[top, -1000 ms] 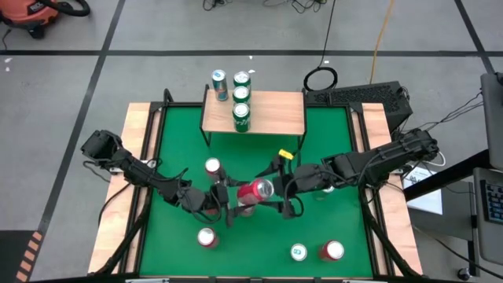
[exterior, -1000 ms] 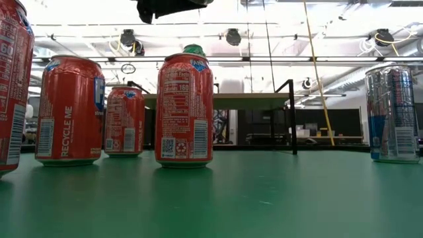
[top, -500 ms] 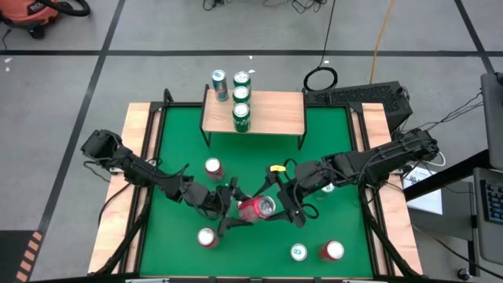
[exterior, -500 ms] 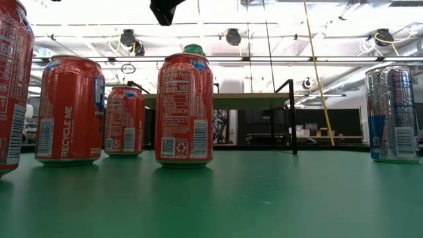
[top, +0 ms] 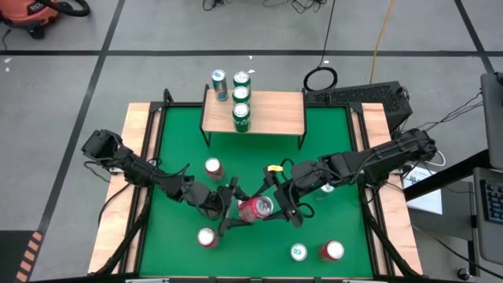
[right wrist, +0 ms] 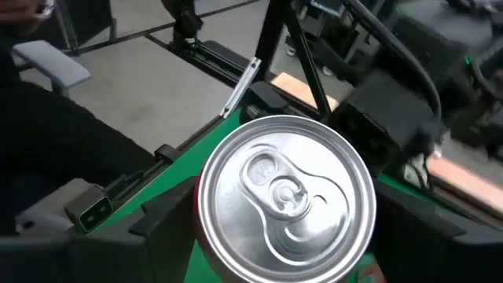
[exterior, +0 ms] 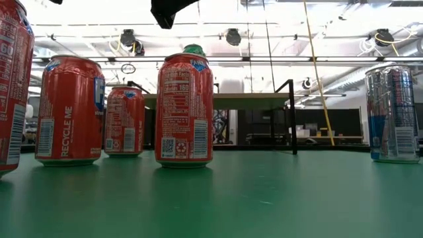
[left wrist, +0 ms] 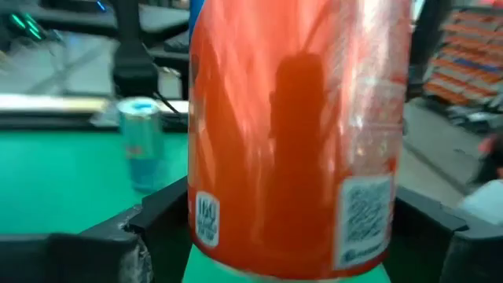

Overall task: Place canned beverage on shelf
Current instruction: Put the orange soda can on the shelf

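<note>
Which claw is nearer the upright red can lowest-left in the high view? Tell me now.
Left. The left claw is close beside that red can; the right claw is farther off, beyond the raised can.

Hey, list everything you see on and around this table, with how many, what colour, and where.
Table: one, green top, light wood edges.
Shelf: one, light wood top on black legs, at the table's far side.
Green cans: three, in a row on the shelf's left part.
Silver and blue can: one, by the shelf's far left corner.
Standing red cans: three seen from above on the table, four in the low view.
Pale-topped cans: two, one near the table's front edge, one by the right arm.
Lifted red can: one, tilted on its side, mid-table between the grippers.
Left gripper: dark, at the lifted can's side.
Right gripper: dark, at the can's top end.
</note>
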Available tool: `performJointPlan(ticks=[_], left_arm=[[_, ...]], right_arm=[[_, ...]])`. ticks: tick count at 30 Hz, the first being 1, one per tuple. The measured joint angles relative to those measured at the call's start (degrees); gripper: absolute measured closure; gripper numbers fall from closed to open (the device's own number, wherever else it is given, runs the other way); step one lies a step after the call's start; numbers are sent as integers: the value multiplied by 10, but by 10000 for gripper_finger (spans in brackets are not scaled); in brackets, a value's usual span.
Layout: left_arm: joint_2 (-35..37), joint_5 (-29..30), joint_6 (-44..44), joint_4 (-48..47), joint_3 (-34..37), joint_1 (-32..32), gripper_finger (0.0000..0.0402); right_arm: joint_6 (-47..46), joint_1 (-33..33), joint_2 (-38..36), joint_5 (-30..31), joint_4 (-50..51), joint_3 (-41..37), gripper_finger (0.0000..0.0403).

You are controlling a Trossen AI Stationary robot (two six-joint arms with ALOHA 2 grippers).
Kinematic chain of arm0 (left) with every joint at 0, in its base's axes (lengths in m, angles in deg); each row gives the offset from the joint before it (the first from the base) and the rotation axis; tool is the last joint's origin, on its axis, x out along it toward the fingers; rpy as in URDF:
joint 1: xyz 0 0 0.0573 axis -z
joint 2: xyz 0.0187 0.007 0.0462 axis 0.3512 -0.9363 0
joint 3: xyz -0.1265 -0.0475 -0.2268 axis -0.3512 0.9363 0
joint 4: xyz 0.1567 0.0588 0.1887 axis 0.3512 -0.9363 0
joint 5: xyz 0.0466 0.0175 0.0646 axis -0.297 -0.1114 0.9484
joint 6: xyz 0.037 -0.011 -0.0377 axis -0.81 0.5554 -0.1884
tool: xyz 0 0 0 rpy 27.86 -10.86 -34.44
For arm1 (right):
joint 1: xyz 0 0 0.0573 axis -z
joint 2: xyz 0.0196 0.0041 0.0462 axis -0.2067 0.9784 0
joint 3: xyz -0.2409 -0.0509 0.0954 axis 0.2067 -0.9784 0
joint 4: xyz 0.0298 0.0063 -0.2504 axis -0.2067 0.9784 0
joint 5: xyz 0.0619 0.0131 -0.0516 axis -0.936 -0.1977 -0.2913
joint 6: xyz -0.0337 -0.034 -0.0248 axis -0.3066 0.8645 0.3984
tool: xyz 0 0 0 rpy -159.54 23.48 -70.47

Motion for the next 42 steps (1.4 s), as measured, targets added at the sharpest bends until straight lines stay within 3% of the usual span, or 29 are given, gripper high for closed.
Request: performJointPlan(ticks=[9,12,17,25,34,42], left_arm=[[0,153,-93,29,0,8,6],[1,181,-104,32,-1,7,8],[1,278,-109,41,-1,10,9],[2,396,-105,40,-3,10,9],[2,445,-135,8,-3,9,12],[1,471,-171,8,-2,4,81]], right_arm=[[-112,-1,-3,80,28,-1,111],[-185,-2,-5,132,37,-1,111],[-300,-6,-6,241,53,-2,111],[-343,-7,-4,363,17,-3,112],[-329,-7,-4,400,-24,-3,112],[-297,-7,1,403,-71,-2,104]])
